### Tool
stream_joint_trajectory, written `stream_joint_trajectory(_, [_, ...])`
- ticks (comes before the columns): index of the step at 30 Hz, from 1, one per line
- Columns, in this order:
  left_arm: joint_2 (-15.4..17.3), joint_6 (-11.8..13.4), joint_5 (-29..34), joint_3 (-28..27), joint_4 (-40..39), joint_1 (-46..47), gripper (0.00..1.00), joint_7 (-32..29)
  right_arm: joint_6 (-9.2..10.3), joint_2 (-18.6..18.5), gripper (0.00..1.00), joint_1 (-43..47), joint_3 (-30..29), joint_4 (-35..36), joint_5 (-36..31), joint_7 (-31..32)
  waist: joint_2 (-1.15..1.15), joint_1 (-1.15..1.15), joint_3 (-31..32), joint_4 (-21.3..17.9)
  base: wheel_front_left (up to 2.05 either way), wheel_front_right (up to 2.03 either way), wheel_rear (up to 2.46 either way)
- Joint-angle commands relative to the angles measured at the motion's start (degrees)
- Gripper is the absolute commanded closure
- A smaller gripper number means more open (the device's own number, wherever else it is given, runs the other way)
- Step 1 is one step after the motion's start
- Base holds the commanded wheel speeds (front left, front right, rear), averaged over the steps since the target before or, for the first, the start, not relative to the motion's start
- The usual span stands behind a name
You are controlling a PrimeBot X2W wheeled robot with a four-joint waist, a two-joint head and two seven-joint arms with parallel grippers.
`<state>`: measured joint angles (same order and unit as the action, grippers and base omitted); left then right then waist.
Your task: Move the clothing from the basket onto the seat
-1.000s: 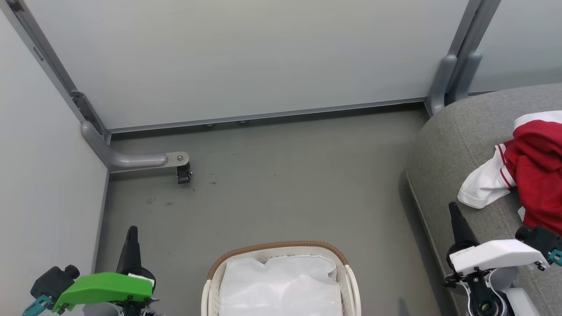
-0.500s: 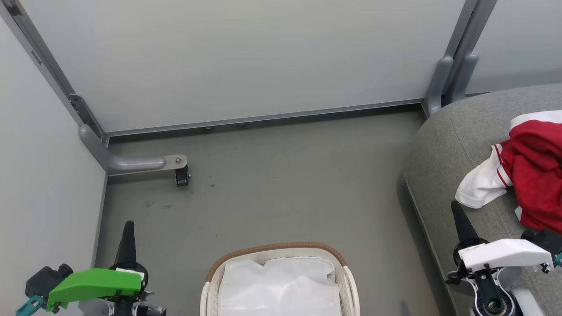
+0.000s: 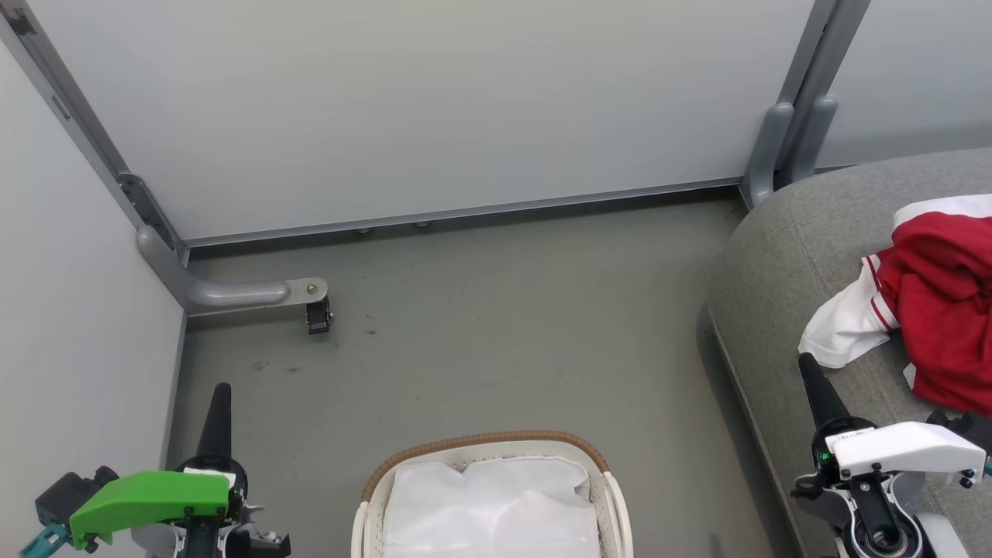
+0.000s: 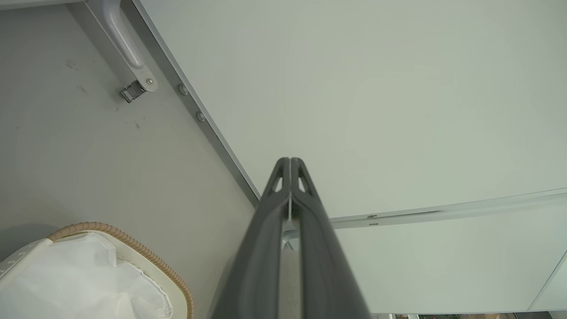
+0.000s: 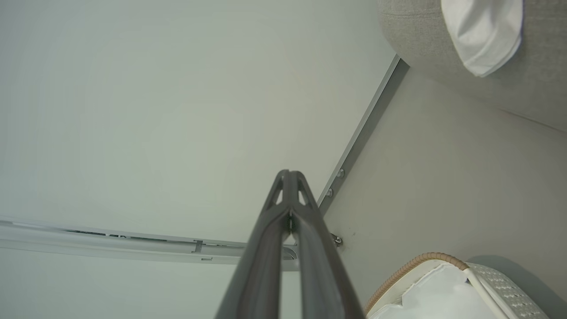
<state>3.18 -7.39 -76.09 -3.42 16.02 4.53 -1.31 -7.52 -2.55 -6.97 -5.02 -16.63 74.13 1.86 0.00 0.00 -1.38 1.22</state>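
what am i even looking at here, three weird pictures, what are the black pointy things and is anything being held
It is a two-armed robot. One picture looks down from its head; the other two look along each arm's fingers. The black points are the left gripper and right gripper, both shut and holding nothing. On the floor stands a basket in which just a white liner can be seen. The red and white clothing lies on the grey seat at the right.
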Motion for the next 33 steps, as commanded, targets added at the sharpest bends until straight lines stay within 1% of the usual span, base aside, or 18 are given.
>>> stream_joint_trajectory(1, [0.4, -0.12, -1.42, -0.32, -0.59, 1.41, 1.0, -0.34, 0.04, -0.35, 1.0, 0.27, -0.26, 0.73, 1.41, 0.38, 0.0, 0.0, 0.05, -0.05, 0.0, 0.0, 0.0])
stream_joint_trajectory(10, [0.33, -0.14, -6.11, -1.11, -1.04, 1.68, 1.0, -1.72, 0.04, -0.39, 1.0, 0.48, -0.71, 1.37, 6.69, 1.79, 0.0, 0.0, 0.36, -0.37, 0.0, 0.0, 0.0])
stream_joint_trajectory(33, [0.17, -0.17, -14.88, -2.5, -1.98, 2.05, 1.0, -4.4, 0.04, -0.47, 1.0, 0.93, -1.48, 2.53, 16.25, 4.32, 0.0, 0.0, 1.02, -1.03, 0.0, 0.0, 0.0])
